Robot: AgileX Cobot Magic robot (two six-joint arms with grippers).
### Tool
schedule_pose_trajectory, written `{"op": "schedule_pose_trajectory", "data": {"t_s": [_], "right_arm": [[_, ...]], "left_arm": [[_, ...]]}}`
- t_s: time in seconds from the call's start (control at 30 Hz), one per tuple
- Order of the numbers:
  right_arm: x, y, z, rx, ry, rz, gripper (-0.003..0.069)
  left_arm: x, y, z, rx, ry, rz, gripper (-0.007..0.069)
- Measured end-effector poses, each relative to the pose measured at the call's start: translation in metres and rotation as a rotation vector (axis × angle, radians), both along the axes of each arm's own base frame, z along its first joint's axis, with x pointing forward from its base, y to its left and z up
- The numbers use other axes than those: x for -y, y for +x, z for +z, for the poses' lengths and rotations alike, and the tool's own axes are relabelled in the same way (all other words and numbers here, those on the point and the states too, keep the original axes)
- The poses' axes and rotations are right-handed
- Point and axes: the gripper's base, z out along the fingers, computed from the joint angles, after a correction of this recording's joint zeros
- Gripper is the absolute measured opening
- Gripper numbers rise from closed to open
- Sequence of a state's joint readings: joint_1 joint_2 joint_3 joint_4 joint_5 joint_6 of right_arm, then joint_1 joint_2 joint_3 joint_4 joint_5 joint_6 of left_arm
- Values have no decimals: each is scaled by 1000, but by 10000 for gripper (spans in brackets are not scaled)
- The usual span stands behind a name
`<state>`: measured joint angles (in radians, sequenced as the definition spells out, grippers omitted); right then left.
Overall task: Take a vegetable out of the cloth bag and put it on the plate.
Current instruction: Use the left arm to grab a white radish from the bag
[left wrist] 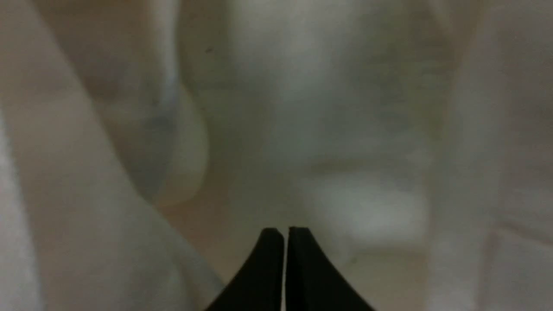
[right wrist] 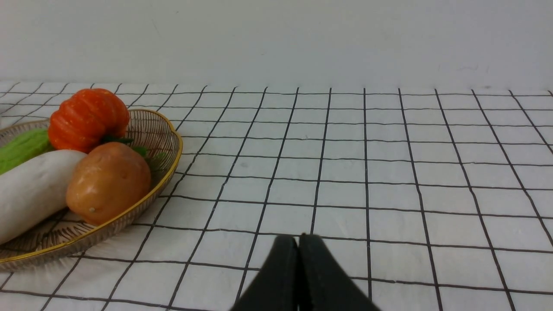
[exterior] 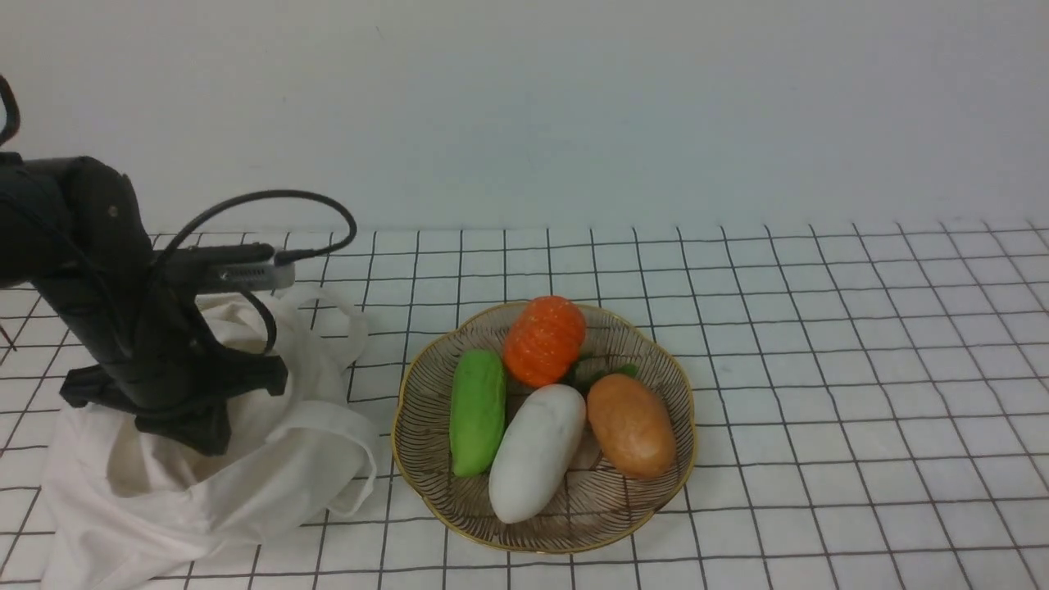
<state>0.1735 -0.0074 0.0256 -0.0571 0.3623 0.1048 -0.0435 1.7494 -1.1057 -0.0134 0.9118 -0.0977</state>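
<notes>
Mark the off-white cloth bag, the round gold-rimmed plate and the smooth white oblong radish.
off-white cloth bag (exterior: 287, 467), front view, folded front fabric.
round gold-rimmed plate (exterior: 606, 508), front view, bare near wall.
smooth white oblong radish (exterior: 537, 451), front view, mid-body.

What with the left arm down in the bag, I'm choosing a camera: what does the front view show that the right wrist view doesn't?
Only the front view: the cloth bag with the left arm down in it. Only the right wrist view: the right gripper, shut. Both: the checked tablecloth and the plate holding the pumpkin, white radish, potato and cucumber.
</notes>
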Motion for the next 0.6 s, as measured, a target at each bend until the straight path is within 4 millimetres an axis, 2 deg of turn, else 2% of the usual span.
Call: {"op": "schedule_pose_trajectory", "data": {"t_s": [0.17,0.43,0.6], "right_arm": [[0,0,0,0,-1,0,-14],[0,0,0,1,-6,1,-14],[0,0,0,1,-6,1,-14]], "left_arm": [[-18,-9,-16,-31,54,104,-8],[-67,-14,-17,-28,58,281,-8],[-80,-13,-17,12,65,312,-8]]}}
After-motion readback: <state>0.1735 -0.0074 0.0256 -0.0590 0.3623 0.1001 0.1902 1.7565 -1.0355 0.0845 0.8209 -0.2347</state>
